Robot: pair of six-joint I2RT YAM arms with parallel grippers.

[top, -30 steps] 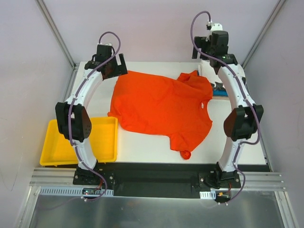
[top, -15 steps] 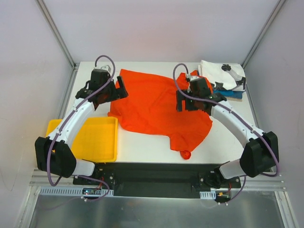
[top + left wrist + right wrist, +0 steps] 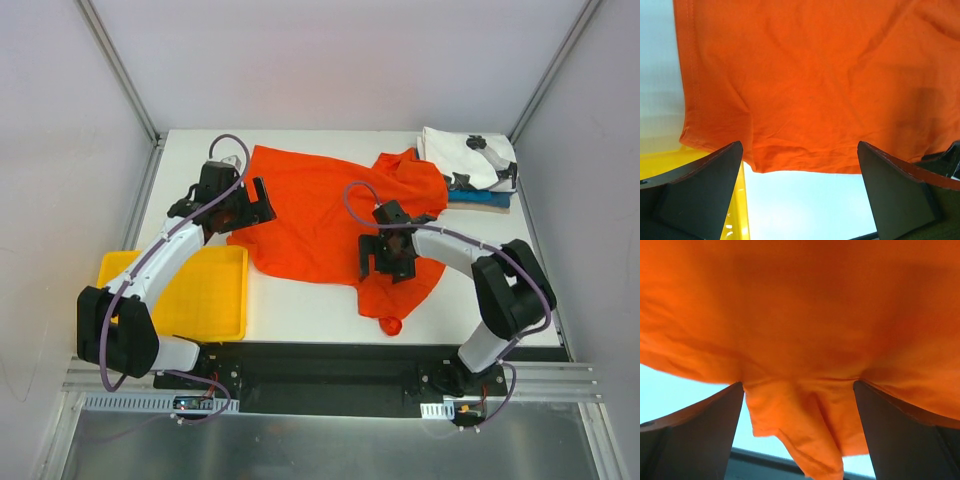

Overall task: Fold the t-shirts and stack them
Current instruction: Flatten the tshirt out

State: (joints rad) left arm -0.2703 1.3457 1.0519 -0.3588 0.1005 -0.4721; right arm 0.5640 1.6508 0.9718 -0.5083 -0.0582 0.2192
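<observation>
Cloth dominates the top view: a plain bright orange-red short-sleeved t-shirt (image 3: 330, 225) of soft matte knit lies spread and lightly creased across the middle of the smooth white table (image 3: 300, 312), one sleeve trailing toward the near edge. At the far right corner a folded white t-shirt with black marks (image 3: 462, 155) sits on top of a folded teal-blue t-shirt (image 3: 485, 198), of which only a thin edge shows. A shallow rectangular yellow plastic tray (image 3: 205, 300), glossy and with a raised rim, rests at the table's near left side. The left claw (image 3: 255, 200) hovers at the orange shirt's left edge with its jaws apart; the right claw (image 3: 385, 262) is over the shirt's near right part, jaws likewise spread. No writing can be read on any shirt.

From the left wrist, the left claw's two dark, matte fingers (image 3: 695, 192) stand wide apart, nothing between them. Beyond them the orange shirt's stitched hem runs along the pale table, with the tray's yellow rim at lower left.

From the right wrist, the right claw's dark fingers (image 3: 900, 440) also stand wide, framing a rumpled, folded-over lobe of the orange cloth that hangs in soft wrinkles; whether they touch it cannot be told.
</observation>
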